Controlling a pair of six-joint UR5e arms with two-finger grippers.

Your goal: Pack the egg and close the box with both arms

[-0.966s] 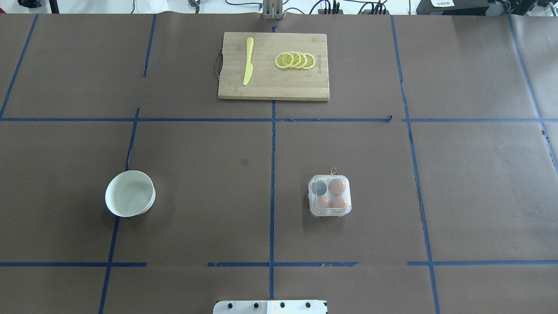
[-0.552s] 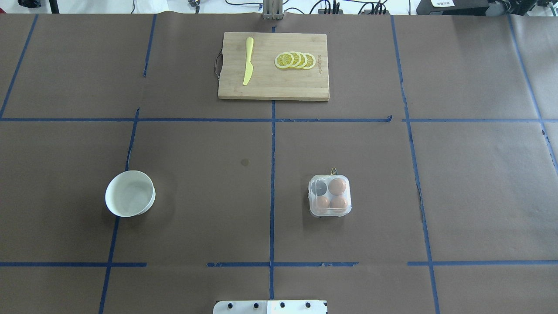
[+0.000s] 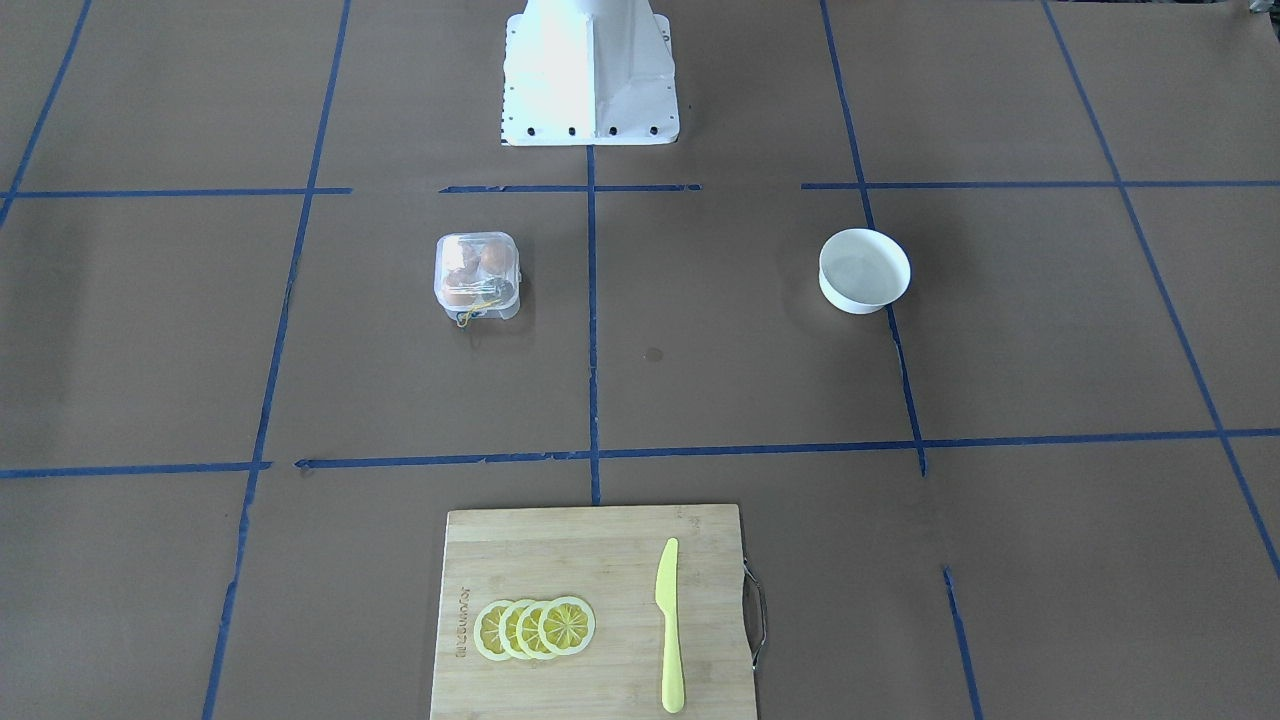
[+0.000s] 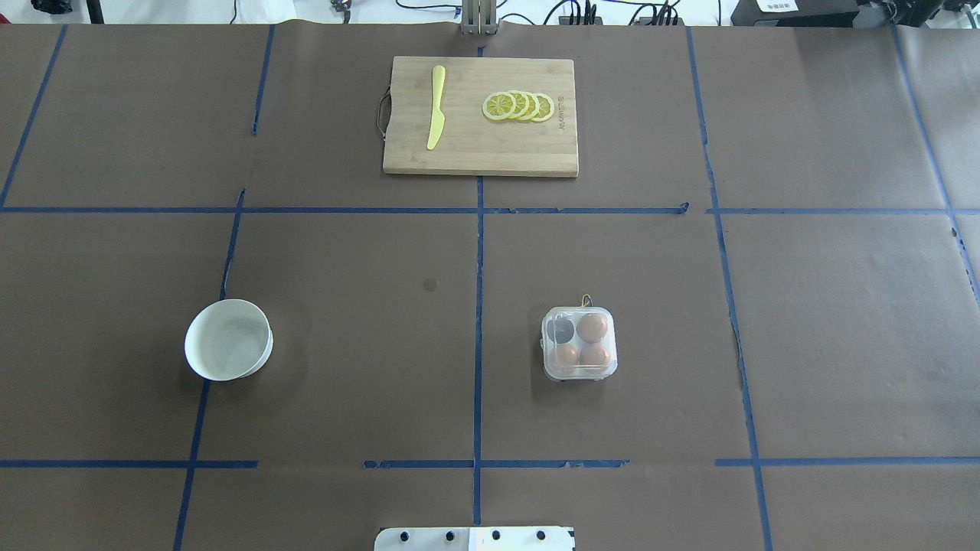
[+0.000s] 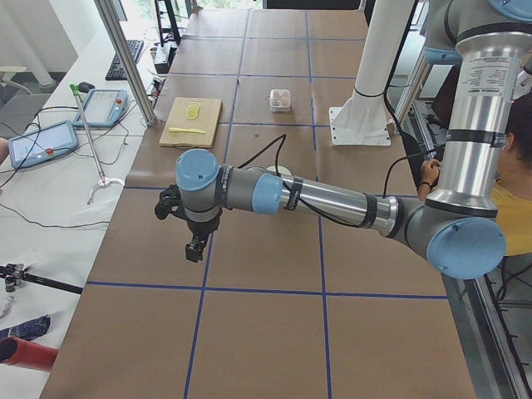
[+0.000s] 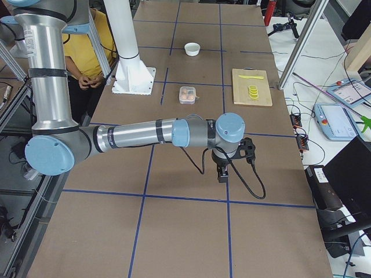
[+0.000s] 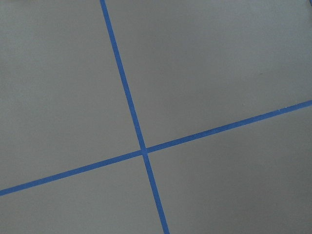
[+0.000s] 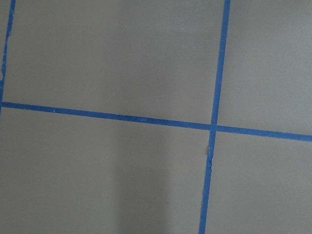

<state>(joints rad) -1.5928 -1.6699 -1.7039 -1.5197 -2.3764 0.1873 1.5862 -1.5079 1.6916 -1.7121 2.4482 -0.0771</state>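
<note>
The clear box [image 4: 579,343] stands right of the table's centre line, its lid down over the cells as far as I can tell. It holds three brown eggs [image 4: 566,356]; the far-left cell is empty and dark. Its yellow string [image 3: 470,315] lies at the far side. The box also shows in the front view [image 3: 478,275]. My left gripper [image 5: 193,249] hangs over bare paper far off at the table's left end. My right gripper [image 6: 222,174] hangs likewise at the right end. Both show only in side views, so I cannot tell if they are open or shut.
An empty white bowl [image 4: 228,339] stands left of centre. A wooden cutting board [image 4: 480,153] at the far edge carries a yellow knife [image 4: 436,107] and lemon slices [image 4: 519,106]. The white pedestal base [image 3: 590,70] is at the near edge. Both wrist views show only brown paper and blue tape.
</note>
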